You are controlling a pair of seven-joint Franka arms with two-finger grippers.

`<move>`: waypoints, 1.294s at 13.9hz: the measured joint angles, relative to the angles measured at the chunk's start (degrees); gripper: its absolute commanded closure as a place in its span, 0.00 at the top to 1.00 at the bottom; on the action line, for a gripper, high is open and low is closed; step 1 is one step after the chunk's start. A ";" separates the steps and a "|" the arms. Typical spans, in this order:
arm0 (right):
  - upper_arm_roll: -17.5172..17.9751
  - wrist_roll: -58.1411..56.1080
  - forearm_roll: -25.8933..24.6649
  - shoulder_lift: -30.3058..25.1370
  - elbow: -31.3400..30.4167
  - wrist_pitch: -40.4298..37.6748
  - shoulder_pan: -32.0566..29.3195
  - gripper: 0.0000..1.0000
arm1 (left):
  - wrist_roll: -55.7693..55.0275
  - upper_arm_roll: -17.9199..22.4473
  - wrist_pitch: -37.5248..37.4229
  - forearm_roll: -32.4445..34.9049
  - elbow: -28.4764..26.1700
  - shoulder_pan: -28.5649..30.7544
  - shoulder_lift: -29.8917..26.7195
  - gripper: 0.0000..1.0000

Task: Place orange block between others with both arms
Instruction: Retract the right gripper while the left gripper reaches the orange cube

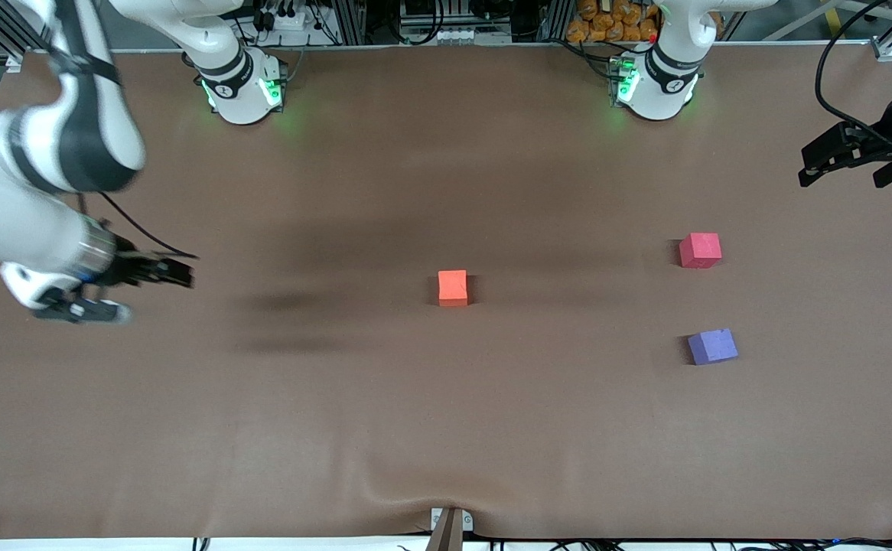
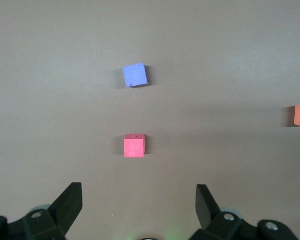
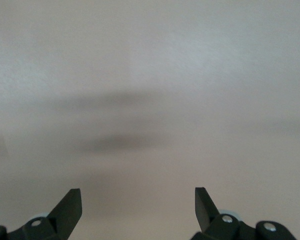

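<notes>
Orange block (image 1: 453,286) shows off my wide left gripper (image 2: 139,200); my wide right gripper (image 3: 138,200) sees bare table (image 3: 150,75).

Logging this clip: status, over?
Left gripper and right gripper open, empty. Small matte orange cube mid-table, untouched. Gap between pinkish-red cube and purple-blue cube unobstructed.

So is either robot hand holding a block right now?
No, nothing is held. The left gripper and right gripper are both open, and the orange block sits on the table.
</notes>
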 measured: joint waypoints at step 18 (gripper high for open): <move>0.30 -3.89 -3.14 -8.93 12.32 -17.45 -6.26 1.00 | -40.01 -10.70 18.82 -0.29 3.06 -22.38 21.91 1.00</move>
